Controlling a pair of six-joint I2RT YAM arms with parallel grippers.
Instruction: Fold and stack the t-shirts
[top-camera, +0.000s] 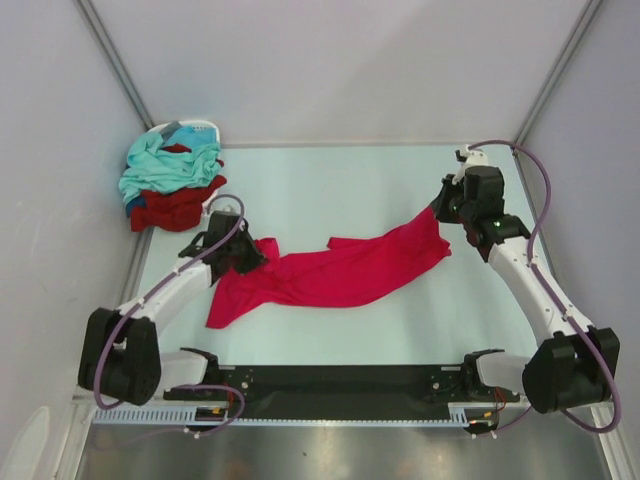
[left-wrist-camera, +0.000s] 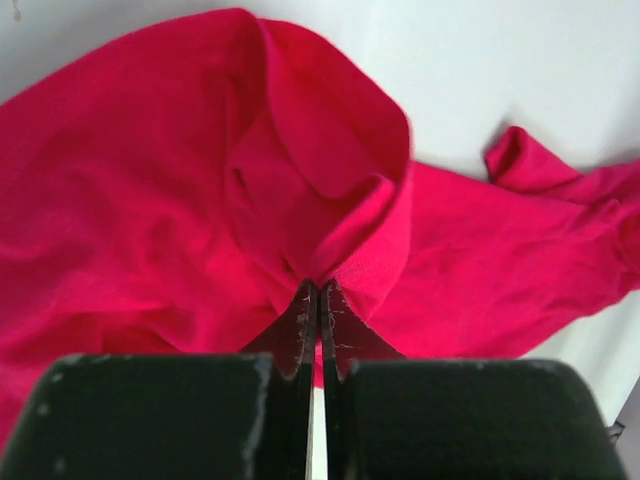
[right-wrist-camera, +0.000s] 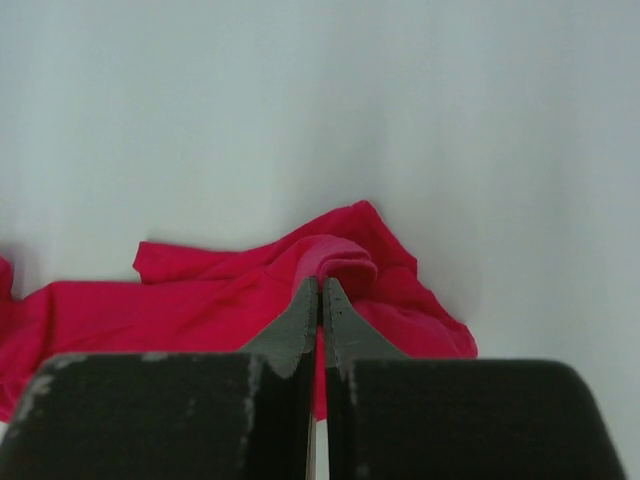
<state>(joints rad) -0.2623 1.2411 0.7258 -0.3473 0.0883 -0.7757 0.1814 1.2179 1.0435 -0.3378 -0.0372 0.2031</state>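
A bright crimson-pink t-shirt lies stretched across the middle of the table. My left gripper is shut on its left end; the left wrist view shows the cloth bunched at my closed fingertips. My right gripper is shut on the shirt's right end, lifted a little; the right wrist view shows a fold of the shirt pinched between the tips. A light teal shirt, a dark maroon shirt and a bit of dark blue cloth lie piled at the back left.
A small white basket sits under the pile at the back left corner. Grey walls enclose the table on three sides. A black rail runs along the near edge between the arm bases.
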